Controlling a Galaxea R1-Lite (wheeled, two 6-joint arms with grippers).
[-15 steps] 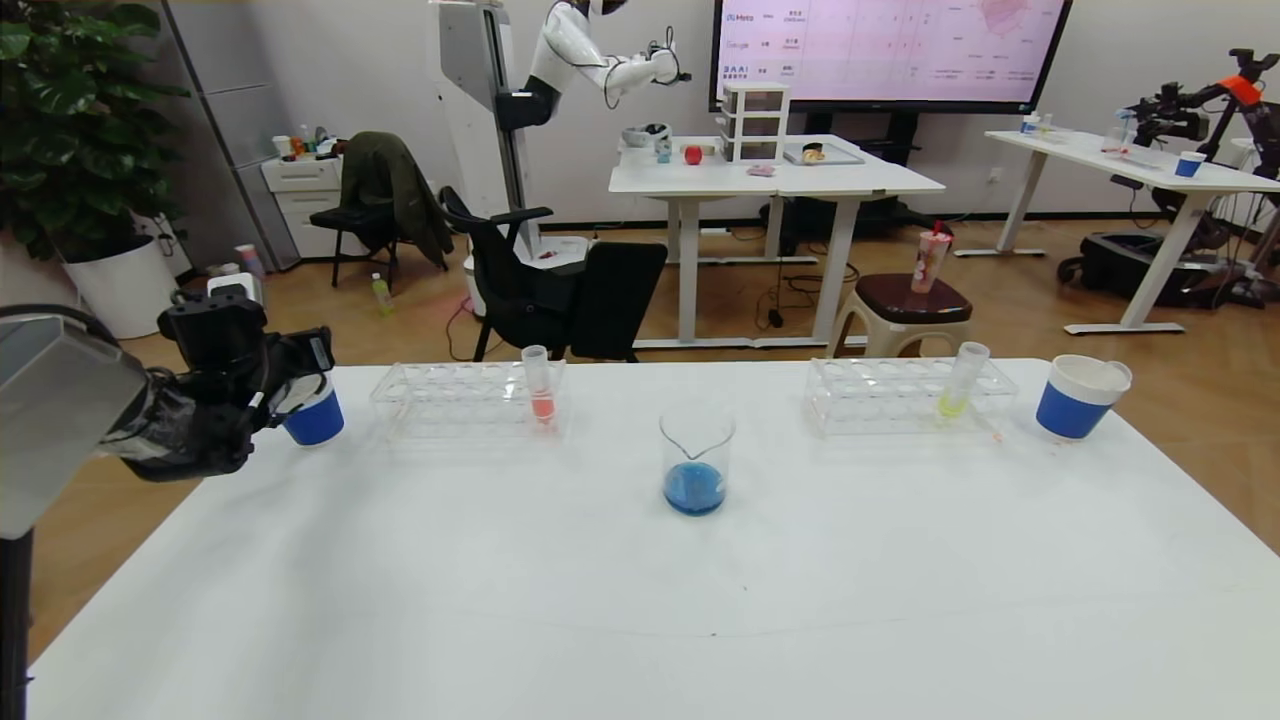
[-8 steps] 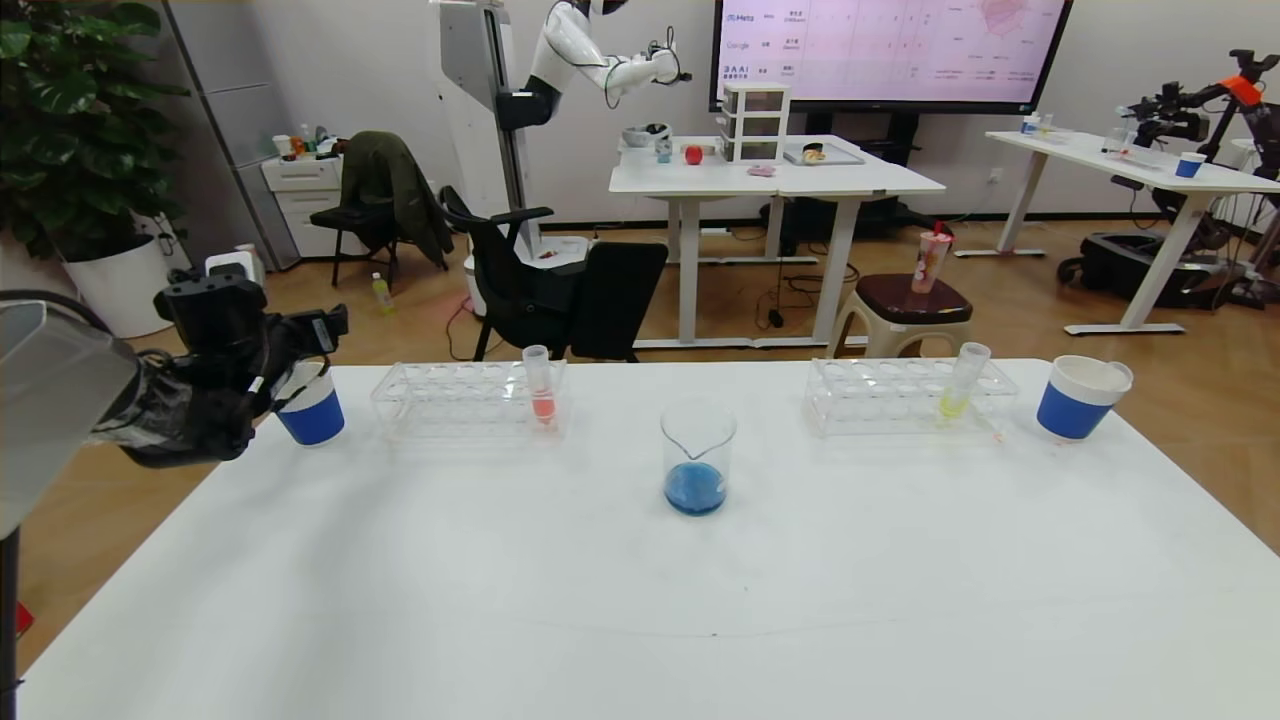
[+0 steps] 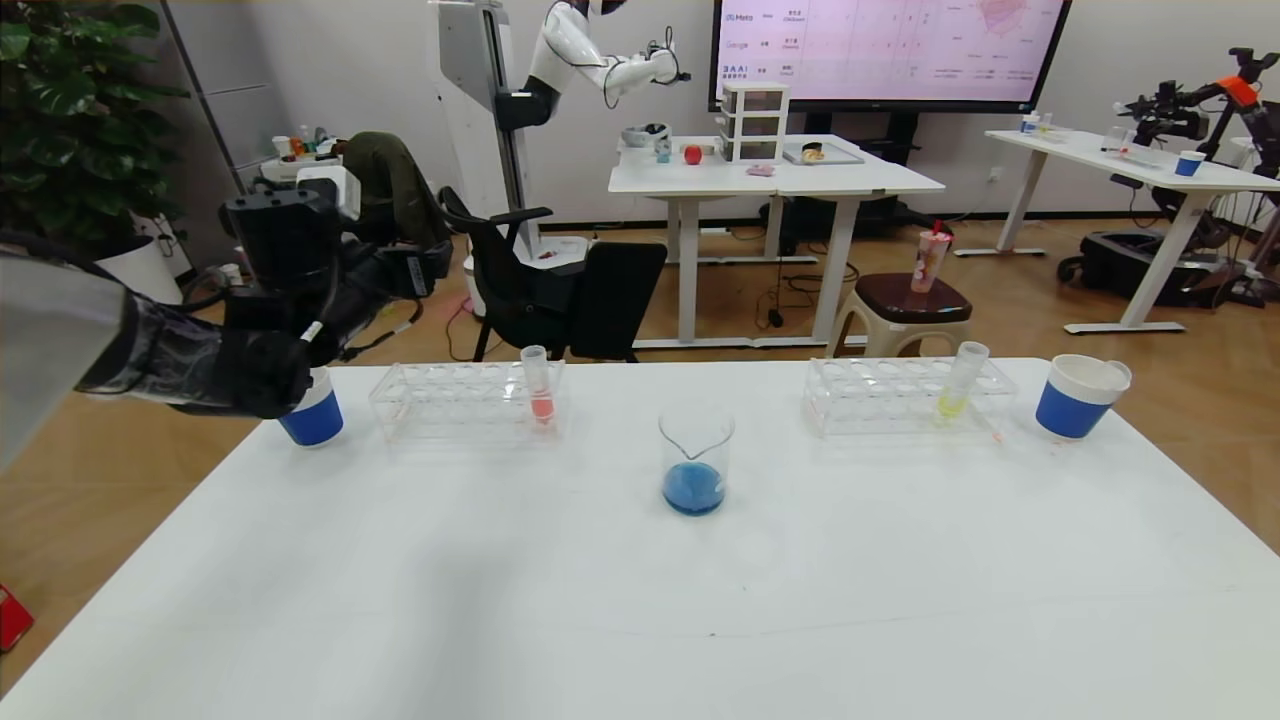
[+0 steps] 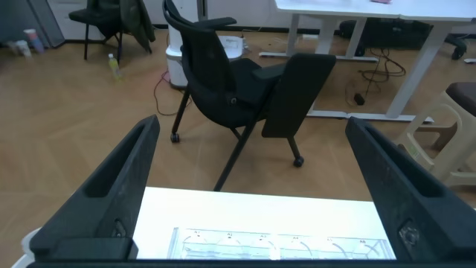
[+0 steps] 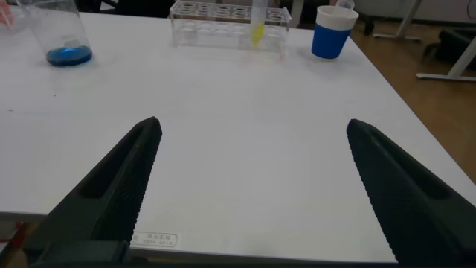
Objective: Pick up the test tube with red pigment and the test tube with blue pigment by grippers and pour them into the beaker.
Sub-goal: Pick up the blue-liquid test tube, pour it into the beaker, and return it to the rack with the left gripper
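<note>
Your left gripper [image 4: 249,186] hangs in the air over the far left corner of the table [image 3: 640,600], above the left cup [image 3: 312,415], with its fingers [image 4: 111,201] spread wide apart and nothing between them. In its wrist view it looks out past the far edge at a black chair [image 4: 238,89] on the floor, with the left rack [image 4: 279,246] just below.

Your right gripper [image 5: 253,193] does not show in the head view. Its wrist view has it low at the near right part of the table, fingers [image 5: 405,193] wide apart and empty.

The beaker [image 3: 696,460] stands upright at the middle of the table, blue liquid in its bottom. The red tube [image 3: 540,385] stands upright at the right end of the left rack [image 3: 465,400], along the far edge. A yellow tube [image 3: 962,380] leans in the right rack [image 3: 905,395], also along the far edge. The right cup [image 3: 1080,396] stands at the far right corner. You have no blue tube in sight.
</note>
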